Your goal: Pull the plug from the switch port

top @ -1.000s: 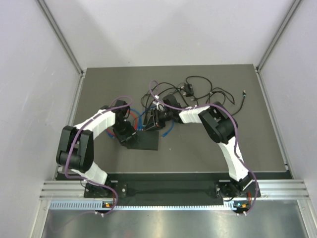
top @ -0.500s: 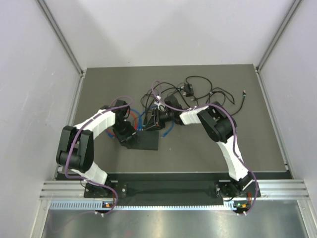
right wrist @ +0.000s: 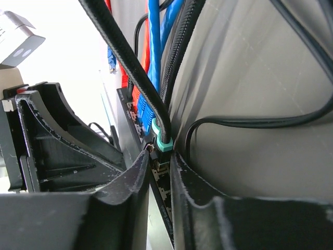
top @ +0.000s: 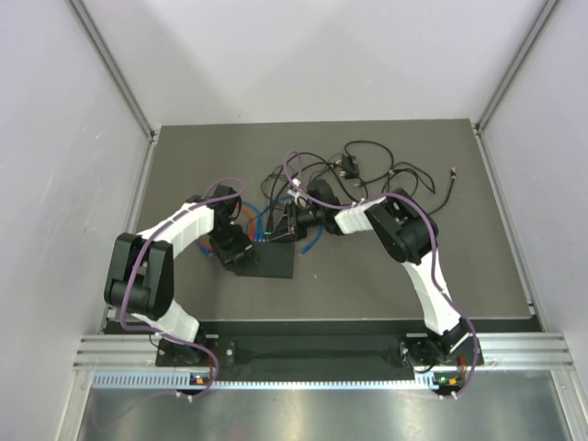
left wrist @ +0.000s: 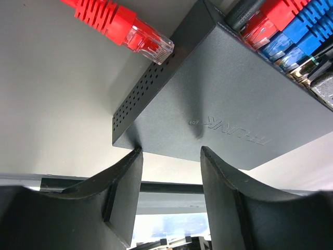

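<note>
The flat black switch (top: 269,261) lies mid-table; the left wrist view shows its top and vented side (left wrist: 229,99). My left gripper (top: 233,248) stands open over its left corner, both fingertips (left wrist: 136,154) resting against the near edge, nothing between them. At the switch's back edge my right gripper (top: 287,223) is shut on the plug (right wrist: 162,156), a black connector with a teal collar on a braided black cable (right wrist: 125,57), beside the port row (right wrist: 136,117). How deep the plug sits in its port I cannot tell.
Red and blue plugs (left wrist: 283,28) fill neighbouring ports. A loose red plug (left wrist: 136,35) lies beside the switch's left side. Blue and red cables (right wrist: 152,47) run behind the gripped plug. A tangle of black cables (top: 377,170) covers the back right of the mat.
The right gripper has closed slightly further, still holding the plug. The left arm and the switch have stayed put.
</note>
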`<state>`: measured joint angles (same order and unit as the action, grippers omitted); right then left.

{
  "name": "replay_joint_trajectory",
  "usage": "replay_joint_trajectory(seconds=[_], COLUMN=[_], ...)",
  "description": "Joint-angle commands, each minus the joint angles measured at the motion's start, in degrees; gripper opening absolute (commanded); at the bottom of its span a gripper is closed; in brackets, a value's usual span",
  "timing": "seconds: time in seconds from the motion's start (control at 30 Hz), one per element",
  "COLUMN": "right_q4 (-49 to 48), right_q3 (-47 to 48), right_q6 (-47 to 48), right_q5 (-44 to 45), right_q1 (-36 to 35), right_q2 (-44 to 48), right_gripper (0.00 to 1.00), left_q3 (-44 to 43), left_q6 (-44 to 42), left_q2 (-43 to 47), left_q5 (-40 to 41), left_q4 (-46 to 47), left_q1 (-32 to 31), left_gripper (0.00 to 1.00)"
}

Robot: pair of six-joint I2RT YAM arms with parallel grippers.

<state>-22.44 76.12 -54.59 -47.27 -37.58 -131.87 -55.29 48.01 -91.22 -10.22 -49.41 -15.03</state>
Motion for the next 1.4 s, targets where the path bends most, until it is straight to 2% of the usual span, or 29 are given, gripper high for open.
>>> replay_joint_trajectory(seconds=[0.0, 0.03, 0.07, 0.1, 0.17, 0.2, 0.33, 0.4, 0.6, 0.73, 0.83, 0.97, 1.03, 1.17, 1.23, 1.37], right_q4=[0.8, 1.77, 2.74, 2.84, 2.23, -2.13, -3.47, -7.43, -3.94, -8.4, -13.06, -11.51, -7.82, -11.12, -7.38, -2.54], right_q3=[-0.53, -0.18, -0.09, -0.44, -2.8, -4.47, -9.57, -11.43, -4.58, -2.82, -2.72, -1.59, -0.88, -1.4, -0.36, 3.06], right_q6=[3.78, 4.74, 6.93, 8.34, 10.81, 10.73, 16.09, 14.34, 14.6, 7.24, -2.5, -6.5, -4.31, -0.8, 7.94, 17.38], right_q5=[1.65, 2.43, 3.14, 4.1, 7.62, 8.76, 21.93, 24.05, 23.1, 20.29, 18.01, 16.94, 18.42, 19.57, 23.26, 26.6], right_q1=[0.67, 0.67, 0.41, 0.32, -0.12, -0.21, -1.26, -1.09, -1.0, 1.71, 3.04, 4.09, 4.1, 4.71, 4.36, 4.36], right_q2=[-1.55, -1.46, -1.2, -0.84, 0.38, 1.17, 6.97, 7.95, 5.14, 3.64, 1.89, 0.21, 1.09, 1.09, 1.97, 2.67], right_gripper=[0.15, 0.14, 0.03, 0.0, 0.0, 0.0, 0.0, 0.0, 0.0, 0.0, 0.0, 0.0, 0.0, 0.0, 0.0, 0.0], left_q3=[4.31, 4.31, 4.31, 4.31, 4.49, 4.49, 4.84, 5.19, 5.54, 6.16, 5.9, 4.75, 4.92, 5.89, 5.89, 5.72], left_q6=[-1.69, -1.69, -1.6, -1.6, -1.52, -1.51, -1.69, -1.69, -1.78, -1.78, -1.95, -2.48, -2.48, -2.22, -2.3, -2.39], left_q2=[-3.0, -3.09, -3.09, -3.09, -3.26, -3.44, -3.61, -3.79, -3.97, -4.32, -4.49, -4.93, -5.19, -5.11, -5.28, -5.2], left_q5=[6.26, 6.18, 6.26, 6.26, 6.09, 6.17, 6.35, 6.26, 6.35, 6.35, 5.82, 6.7, 6.79, 6.35, 6.35, 6.79], left_q4=[2.03, 2.03, 2.03, 2.12, 2.21, 2.21, 1.86, 1.86, 1.86, 2.03, 2.47, 1.77, 1.68, 1.95, 1.77, 1.42], left_q1=[-0.09, -0.09, -0.09, 0.0, -0.09, -0.09, -0.27, -0.27, -0.35, -0.35, -0.44, -0.44, -0.44, -0.44, -0.44, -0.44], left_gripper=[0.54, 0.54, 0.54, 0.54, 0.54, 0.54, 0.54, 0.54, 0.54, 0.54, 0.54, 0.55, 0.55, 0.55, 0.55, 0.55])
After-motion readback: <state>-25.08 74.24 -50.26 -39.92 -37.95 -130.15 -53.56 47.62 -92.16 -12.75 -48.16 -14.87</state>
